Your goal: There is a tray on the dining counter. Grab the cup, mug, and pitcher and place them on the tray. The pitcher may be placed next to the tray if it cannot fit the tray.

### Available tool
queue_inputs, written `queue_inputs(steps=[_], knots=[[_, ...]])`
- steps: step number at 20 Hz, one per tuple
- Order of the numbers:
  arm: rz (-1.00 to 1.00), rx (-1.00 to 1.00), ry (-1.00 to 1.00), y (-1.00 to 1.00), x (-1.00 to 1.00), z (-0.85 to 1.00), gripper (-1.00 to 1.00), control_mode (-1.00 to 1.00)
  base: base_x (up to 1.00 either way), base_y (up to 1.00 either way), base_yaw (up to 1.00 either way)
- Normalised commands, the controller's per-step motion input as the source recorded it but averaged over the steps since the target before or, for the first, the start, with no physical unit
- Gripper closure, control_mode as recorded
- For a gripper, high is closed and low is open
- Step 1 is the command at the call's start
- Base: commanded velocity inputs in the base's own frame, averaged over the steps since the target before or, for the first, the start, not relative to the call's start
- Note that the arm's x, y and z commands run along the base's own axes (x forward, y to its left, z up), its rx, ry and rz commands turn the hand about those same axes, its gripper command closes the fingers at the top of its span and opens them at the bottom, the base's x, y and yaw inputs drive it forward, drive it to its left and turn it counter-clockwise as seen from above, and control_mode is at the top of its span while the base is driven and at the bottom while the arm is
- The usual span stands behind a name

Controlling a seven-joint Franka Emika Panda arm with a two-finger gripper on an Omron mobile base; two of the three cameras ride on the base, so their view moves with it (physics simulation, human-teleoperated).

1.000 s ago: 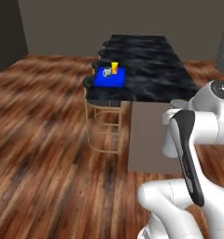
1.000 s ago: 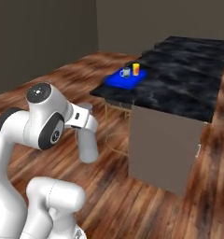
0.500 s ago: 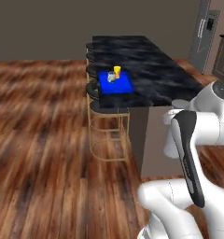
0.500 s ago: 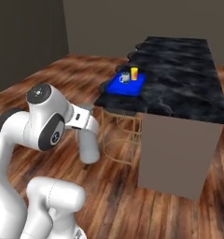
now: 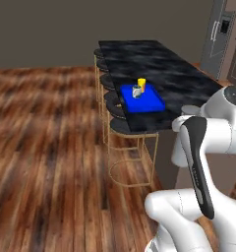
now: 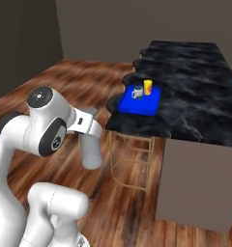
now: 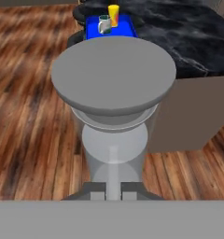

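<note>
My gripper (image 7: pixel 113 189) is shut on the grey pitcher (image 7: pixel 115 93), which looms large in the hand view. From the right base view the pitcher (image 6: pixel 92 152) hangs from the hand over the wooden floor, short of the dining counter (image 6: pixel 195 82). The blue tray (image 5: pixel 148 102) (image 6: pixel 137 105) (image 7: pixel 92 31) lies at the counter's near edge. On it stand the yellow cup (image 5: pixel 141 84) (image 6: pixel 148 87) (image 7: pixel 114 14) and the white mug (image 5: pixel 136 91) (image 6: pixel 137 92) (image 7: pixel 104 24), side by side.
Round black stools (image 5: pixel 125 129) (image 6: pixel 119 120) with gold legs line the counter's left side, below the tray. The counter's brown end panel (image 6: pixel 195 183) faces me. Open wooden floor (image 5: pixel 46 147) spreads to the left. A grey fridge (image 5: pixel 216 34) stands at the far right.
The whole picture has shifted, so the base has moved: the counter and tray now sit closer and further right. The arm holds its pose with the pitcher still gripped.
</note>
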Motion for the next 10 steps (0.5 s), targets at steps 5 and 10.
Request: queue_inputs(steps=[5, 10], knots=[[0.00, 0.00, 0.00, 0.00, 0.00, 0.00, 1.00, 1.00, 0.79, 0.10, -0.02], [0.00, 0.00, 0.00, 0.00, 0.00, 0.00, 1.00, 1.00, 0.70, 0.00, 0.00]])
